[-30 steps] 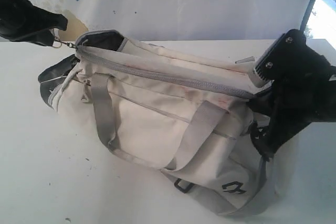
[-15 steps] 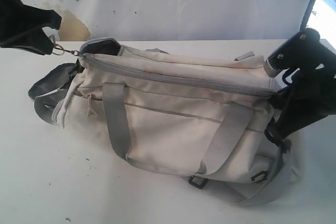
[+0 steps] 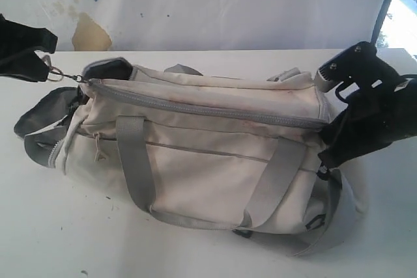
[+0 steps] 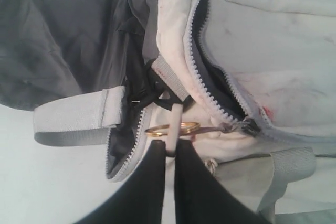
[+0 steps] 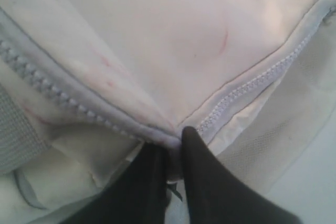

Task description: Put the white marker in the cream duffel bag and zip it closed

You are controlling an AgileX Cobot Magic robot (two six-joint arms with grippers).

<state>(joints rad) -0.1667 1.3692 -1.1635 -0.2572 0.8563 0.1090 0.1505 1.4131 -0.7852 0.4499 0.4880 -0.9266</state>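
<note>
The cream duffel bag [image 3: 215, 154] sits upright on the white table [image 3: 52, 226]. Its grey top zipper [image 3: 208, 110] looks shut along nearly its whole length, and dark lining [image 4: 220, 85] shows in a short gap before the slider [image 4: 247, 126]. My left gripper [image 3: 40, 63] [image 4: 169, 148] is shut on a pale tab threaded through the gold pull ring [image 4: 170, 128] at the bag's left end. At the right end, my right gripper [image 3: 326, 136] [image 5: 170, 140] is shut on the bag's fabric where the zipper tape [image 5: 247, 90] ends. The white marker is hidden from every view.
A grey end pocket [image 3: 42, 115] hangs open at the bag's left end. Grey webbing handles [image 3: 133, 161] and a shoulder strap [image 3: 326, 226] drape over the front. A stained white wall [image 3: 195, 4] stands behind the table.
My left gripper moved left with the pull ring. The bag swung level, shifted left and stretched between both grippers; the right gripper moved with its end.
</note>
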